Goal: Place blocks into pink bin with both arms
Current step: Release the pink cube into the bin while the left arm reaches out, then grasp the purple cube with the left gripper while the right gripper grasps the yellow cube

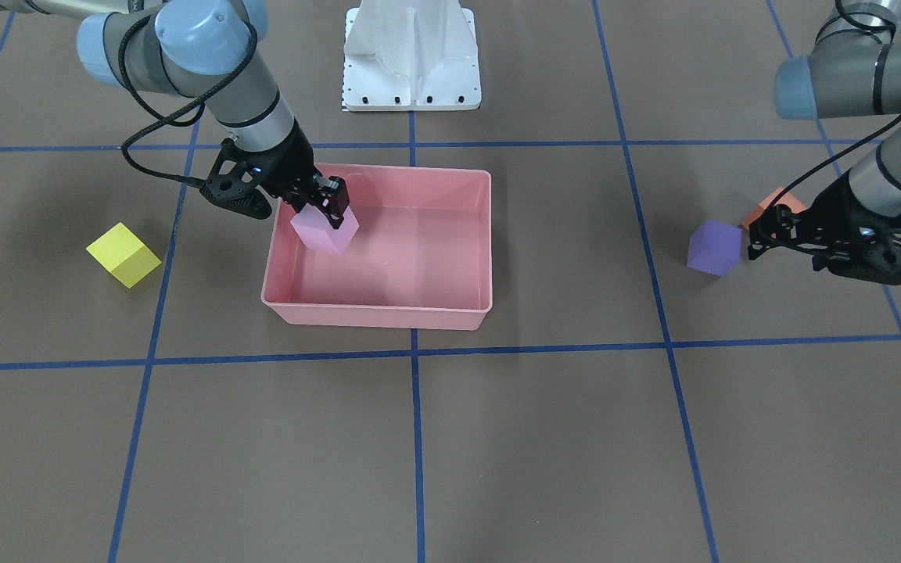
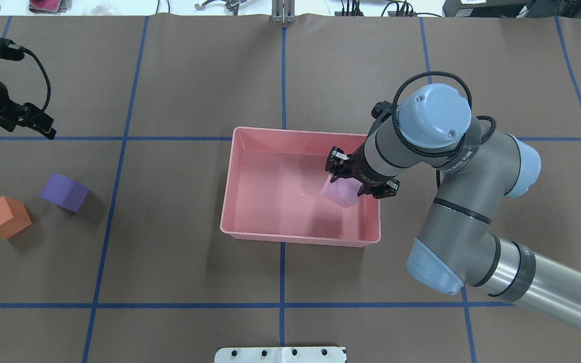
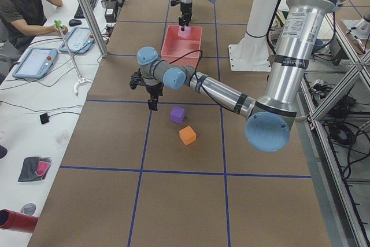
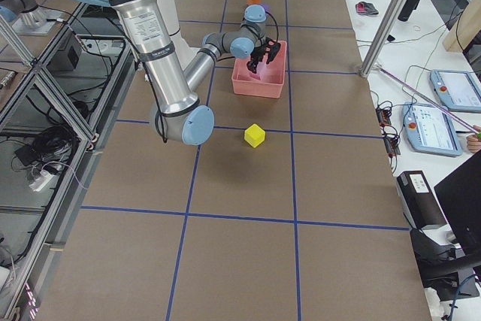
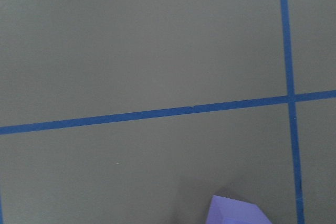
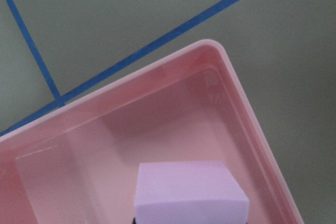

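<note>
My right gripper (image 1: 330, 205) is shut on the light pink cube (image 1: 325, 229) and holds it tilted inside the pink bin (image 1: 376, 315), near the bin's end on my right (image 2: 371, 222). The right wrist view shows the cube (image 6: 189, 192) over the bin floor near a corner (image 6: 231, 77). My left gripper (image 1: 763, 233) looks open and empty, hovering beside the purple cube (image 1: 714, 247). The orange cube (image 1: 771, 205) lies just behind that gripper. The purple cube's corner shows in the left wrist view (image 5: 236, 211). The yellow cube (image 1: 123, 255) lies alone to the right of the bin.
The white pedestal base (image 1: 411, 62) stands at the robot's side of the table. Blue tape lines grid the brown tabletop. An operator (image 3: 23, 4) sits at a side bench with tablets.
</note>
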`<action>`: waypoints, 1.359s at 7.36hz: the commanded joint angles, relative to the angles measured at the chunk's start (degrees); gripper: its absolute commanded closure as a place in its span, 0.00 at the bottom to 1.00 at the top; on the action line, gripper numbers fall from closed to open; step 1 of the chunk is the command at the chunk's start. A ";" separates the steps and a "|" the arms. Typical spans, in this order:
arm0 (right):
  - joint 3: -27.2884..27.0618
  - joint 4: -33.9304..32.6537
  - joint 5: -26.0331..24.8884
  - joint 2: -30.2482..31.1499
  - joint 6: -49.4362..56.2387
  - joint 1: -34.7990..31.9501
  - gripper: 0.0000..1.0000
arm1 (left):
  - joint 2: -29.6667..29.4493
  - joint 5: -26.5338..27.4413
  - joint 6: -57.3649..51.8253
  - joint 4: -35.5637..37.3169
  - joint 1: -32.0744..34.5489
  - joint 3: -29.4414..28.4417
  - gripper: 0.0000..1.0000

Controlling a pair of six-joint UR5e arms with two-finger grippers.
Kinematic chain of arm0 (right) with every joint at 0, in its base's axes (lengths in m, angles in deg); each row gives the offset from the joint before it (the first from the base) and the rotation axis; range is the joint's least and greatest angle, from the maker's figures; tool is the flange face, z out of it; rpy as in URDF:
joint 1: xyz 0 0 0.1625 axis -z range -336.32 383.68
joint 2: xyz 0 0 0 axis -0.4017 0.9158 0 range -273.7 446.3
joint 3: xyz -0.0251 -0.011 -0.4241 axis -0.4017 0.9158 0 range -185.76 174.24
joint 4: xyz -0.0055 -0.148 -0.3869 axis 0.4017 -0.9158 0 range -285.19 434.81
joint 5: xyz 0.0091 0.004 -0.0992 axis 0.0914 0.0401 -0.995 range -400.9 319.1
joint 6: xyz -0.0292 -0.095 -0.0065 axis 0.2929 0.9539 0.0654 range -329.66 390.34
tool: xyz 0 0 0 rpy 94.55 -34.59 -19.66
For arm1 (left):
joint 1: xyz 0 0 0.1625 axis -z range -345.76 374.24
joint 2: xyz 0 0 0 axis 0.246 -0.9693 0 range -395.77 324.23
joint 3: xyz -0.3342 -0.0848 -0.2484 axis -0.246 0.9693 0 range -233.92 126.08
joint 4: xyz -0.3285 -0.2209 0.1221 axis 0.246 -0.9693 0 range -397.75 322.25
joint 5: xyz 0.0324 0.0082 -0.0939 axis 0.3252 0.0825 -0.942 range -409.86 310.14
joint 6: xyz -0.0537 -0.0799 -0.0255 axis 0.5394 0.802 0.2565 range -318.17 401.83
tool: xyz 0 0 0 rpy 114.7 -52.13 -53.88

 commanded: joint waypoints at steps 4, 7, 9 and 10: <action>0.15 0.00 -2.03 0.05 0.62 2.28 0.00 | 6.19 4.50 4.18 -9.06 -8.51 -1.11 0.00; 0.15 0.00 -2.03 0.14 0.80 2.02 0.00 | 5.75 3.97 3.84 -9.33 -9.22 -0.93 0.01; -1.86 -0.09 1.19 2.32 3.93 -4.71 0.00 | 5.66 4.50 4.18 -9.07 -11.76 -1.37 0.01; -2.49 0.00 3.40 4.34 9.88 -7.88 0.00 | 5.66 4.59 4.18 -8.98 -12.12 -1.37 0.01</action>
